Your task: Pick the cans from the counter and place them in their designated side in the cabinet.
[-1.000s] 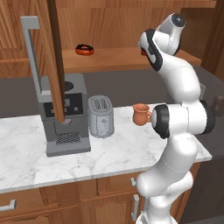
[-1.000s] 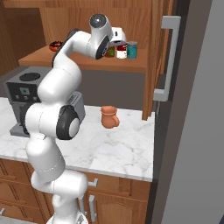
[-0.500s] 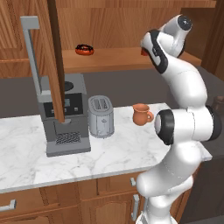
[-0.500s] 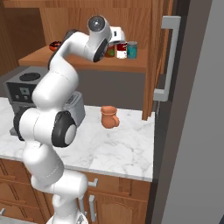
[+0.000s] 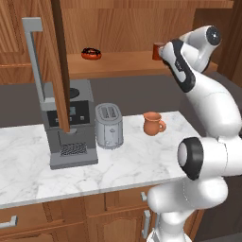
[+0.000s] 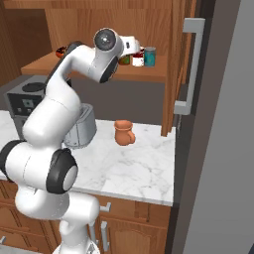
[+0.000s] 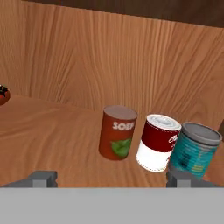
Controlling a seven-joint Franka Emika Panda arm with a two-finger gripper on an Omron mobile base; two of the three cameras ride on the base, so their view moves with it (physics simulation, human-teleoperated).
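Tool (image 7: 109,178) wide open and empty, facing the orange-brown wooden cabinet shelf (image 7: 52,131); reddish-brown soup can (image 7: 117,132) at 12 o'clock, white red-banded can (image 7: 158,142) and teal-blue can (image 7: 196,148) toward 2 o'clock.

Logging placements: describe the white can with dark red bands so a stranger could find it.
On the cabinet's shelf board, three cans stand in a row. The white can is the middle one, between the reddish-brown soup can and the teal can.

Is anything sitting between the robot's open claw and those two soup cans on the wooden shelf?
Nothing visible does. The gripper is open and faces the reddish-brown can and the white can across bare shelf board. The teal can stands beside them.
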